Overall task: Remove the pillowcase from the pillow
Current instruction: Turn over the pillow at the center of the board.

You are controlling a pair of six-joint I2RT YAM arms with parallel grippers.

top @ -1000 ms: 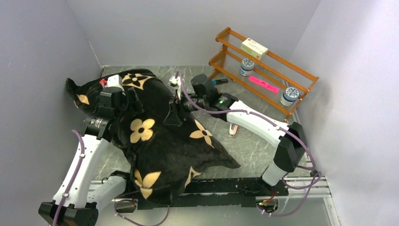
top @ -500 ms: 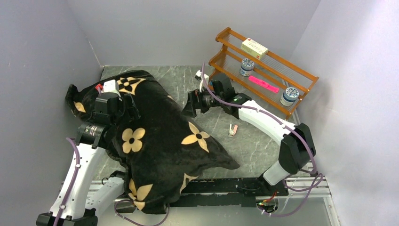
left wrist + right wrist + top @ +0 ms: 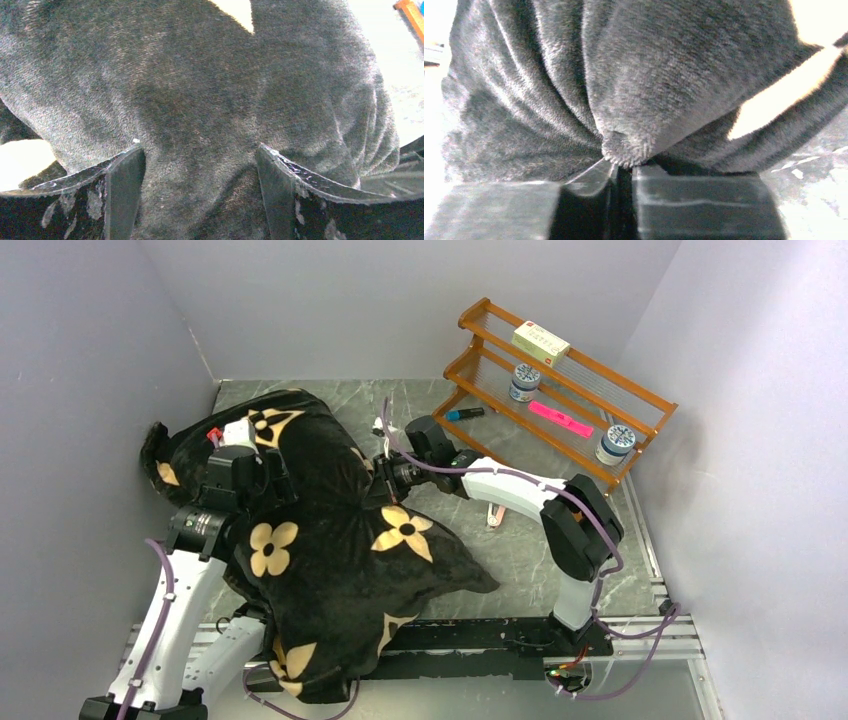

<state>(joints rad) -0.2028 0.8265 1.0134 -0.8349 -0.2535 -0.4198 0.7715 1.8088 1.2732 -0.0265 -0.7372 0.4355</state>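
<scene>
The black plush pillowcase [image 3: 330,560] with tan flowers lies bulging from the back left corner to the near edge. The pillow is hidden inside it. My left gripper [image 3: 262,475] is pressed onto its upper left part. In the left wrist view the left gripper [image 3: 197,150] has its jaws wide apart, and the pillowcase [image 3: 200,90] swells up between the fingers. My right gripper [image 3: 384,482] is at the cover's right edge. In the right wrist view the right gripper [image 3: 624,167] is shut on a small fold of the pillowcase [image 3: 649,75].
A wooden rack [image 3: 470,368] at the back right holds a box [image 3: 540,341], two jars [image 3: 524,381] and a pink strip [image 3: 560,418]. A blue marker [image 3: 465,413] and a small pink object [image 3: 493,515] lie on the grey table. The left wall is close to the pillowcase.
My right gripper swung right toward the rack, then came back and shut on the cover's right edge. The pillowcase slid slightly left and nearer. The left gripper stayed on it.
</scene>
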